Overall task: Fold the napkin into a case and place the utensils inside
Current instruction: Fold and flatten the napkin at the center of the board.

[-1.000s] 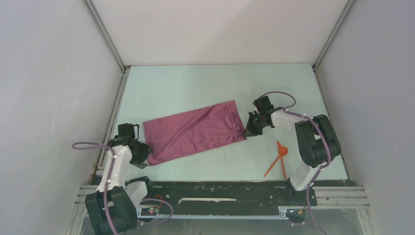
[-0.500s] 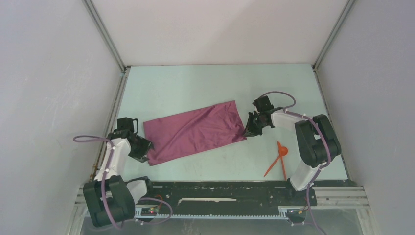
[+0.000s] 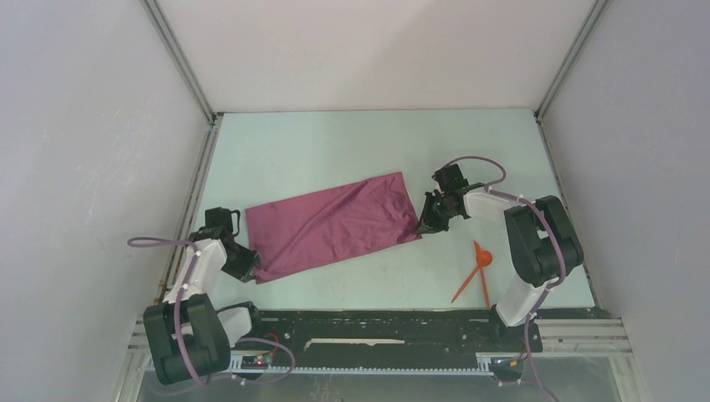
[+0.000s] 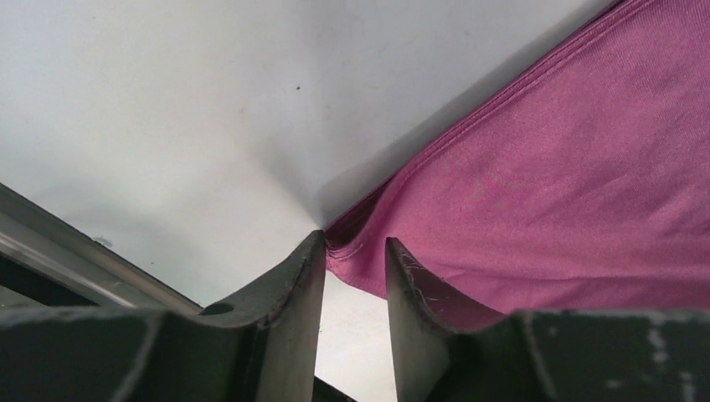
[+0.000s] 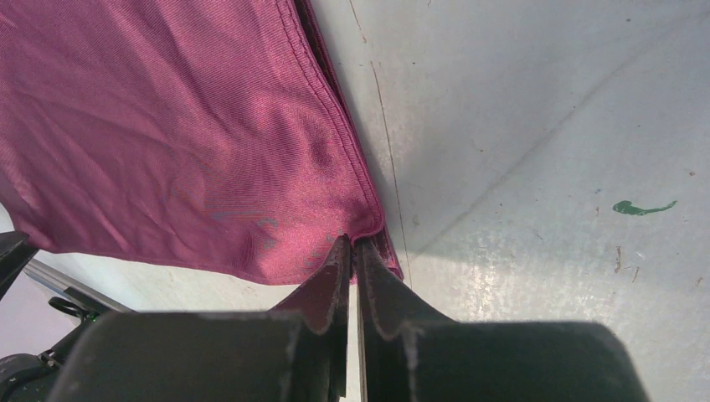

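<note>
The left claw [image 4: 355,244] has moved onto the left corner of the napkin [image 3: 335,222], jaws half-open around it, while the right claw [image 5: 353,243] keeps the right corner pinched, readying a fold.

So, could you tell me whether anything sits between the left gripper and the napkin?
Nothing visible does. The left gripper is open with its tips either side of the napkin corner; the utensils lie well away across the table.

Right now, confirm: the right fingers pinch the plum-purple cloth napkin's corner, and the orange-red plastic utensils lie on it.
Not quite: the top view shows the orange-red plastic utensils on the table, clear of the plum-purple cloth napkin. The rest holds.
</note>
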Action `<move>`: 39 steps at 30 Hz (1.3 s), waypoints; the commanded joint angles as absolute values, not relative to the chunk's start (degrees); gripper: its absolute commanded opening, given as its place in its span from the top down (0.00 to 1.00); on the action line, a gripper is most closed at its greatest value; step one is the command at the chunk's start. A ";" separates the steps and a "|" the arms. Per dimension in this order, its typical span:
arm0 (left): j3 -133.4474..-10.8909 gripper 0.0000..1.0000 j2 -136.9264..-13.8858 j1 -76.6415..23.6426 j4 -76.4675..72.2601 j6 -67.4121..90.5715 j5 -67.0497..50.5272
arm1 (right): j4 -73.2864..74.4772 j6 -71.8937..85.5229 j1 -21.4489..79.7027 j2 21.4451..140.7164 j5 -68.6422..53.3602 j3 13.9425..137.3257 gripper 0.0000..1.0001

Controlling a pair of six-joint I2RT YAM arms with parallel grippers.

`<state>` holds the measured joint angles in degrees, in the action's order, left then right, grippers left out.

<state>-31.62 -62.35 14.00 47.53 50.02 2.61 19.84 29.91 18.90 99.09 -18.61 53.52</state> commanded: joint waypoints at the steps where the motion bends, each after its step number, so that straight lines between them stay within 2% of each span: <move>1: -31.04 0.65 -63.18 13.86 45.12 49.92 4.45 | 18.90 29.33 18.99 99.89 -17.75 53.14 0.92; 3: -30.87 0.70 -63.44 13.83 45.02 49.99 4.29 | 18.69 29.37 19.07 100.08 -17.87 53.13 0.92; 7: -30.58 0.72 -62.91 13.81 45.82 50.60 4.47 | 18.37 29.62 18.99 100.25 -18.19 53.17 0.92; 11: -31.20 0.83 -62.05 13.80 47.21 50.71 4.25 | 18.67 29.44 18.91 100.24 -17.96 53.17 0.92; 27: -30.61 0.87 -59.30 13.77 50.07 51.50 2.18 | 18.72 29.53 18.98 100.36 -18.02 53.14 0.91; 32: -30.96 0.80 -60.02 13.78 50.26 51.36 2.72 | 18.63 29.52 19.04 100.51 -18.13 53.17 0.92; 39: -32.40 0.53 -58.97 13.65 52.59 51.21 3.28 | 18.55 29.46 19.08 100.61 -18.19 53.17 0.92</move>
<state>-30.85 -60.07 14.00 50.50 50.61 2.46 19.46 29.93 18.90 99.26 -19.07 53.52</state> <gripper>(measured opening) 0.420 0.085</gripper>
